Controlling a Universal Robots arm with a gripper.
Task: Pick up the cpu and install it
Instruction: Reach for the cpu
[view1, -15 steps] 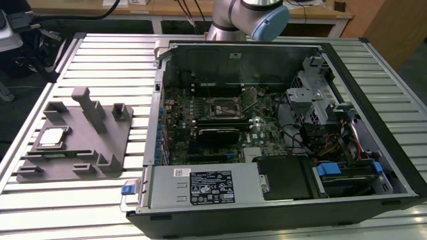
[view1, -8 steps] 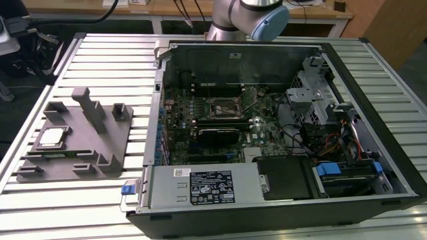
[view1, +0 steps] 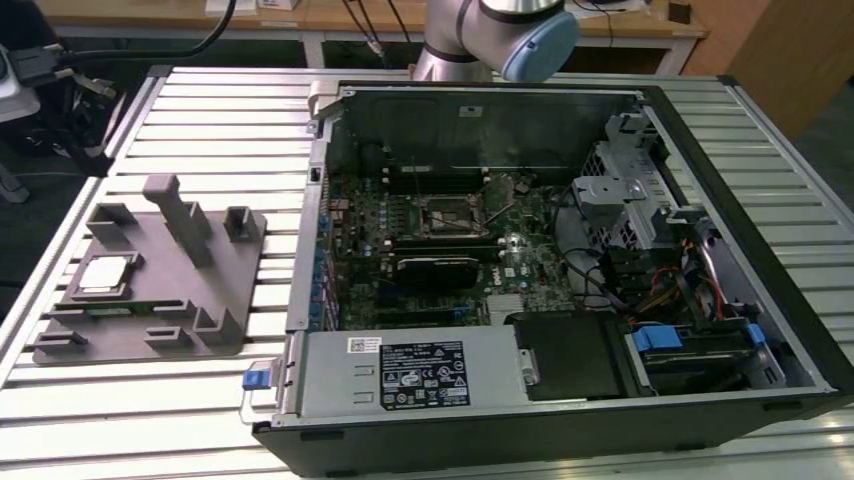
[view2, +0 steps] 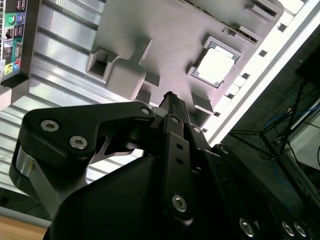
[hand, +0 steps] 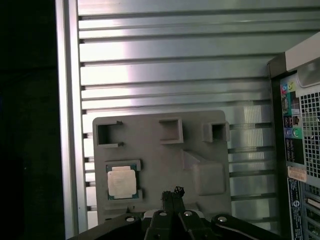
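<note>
I see the cpu (view1: 107, 272) (view2: 215, 65) (hand: 122, 182) lying flat in its recess on the grey fixture plate (view1: 200, 300), which sits on the slatted table (view1: 174, 420) at the exterior view's left of the open computer case (view1: 747, 300). In both wrist views the gripper (hand: 172, 191) (view2: 169, 96) hangs above the plate, near the cpu but apart from it. Its fingers are pressed together, pinching nothing. The motherboard socket (view1: 447, 212) holds no chip.

You have the holder plate (view1: 147, 300) lying flat on the slatted table (view1: 200, 110). The cpu (view1: 107, 274) sits in a recess on the plate, at the edge farthest from the computer case (view1: 467, 130). The case is just beside the plate, on the exterior view's right. The socket (view1: 447, 215) is inside the case, well apart from the plate.
</note>
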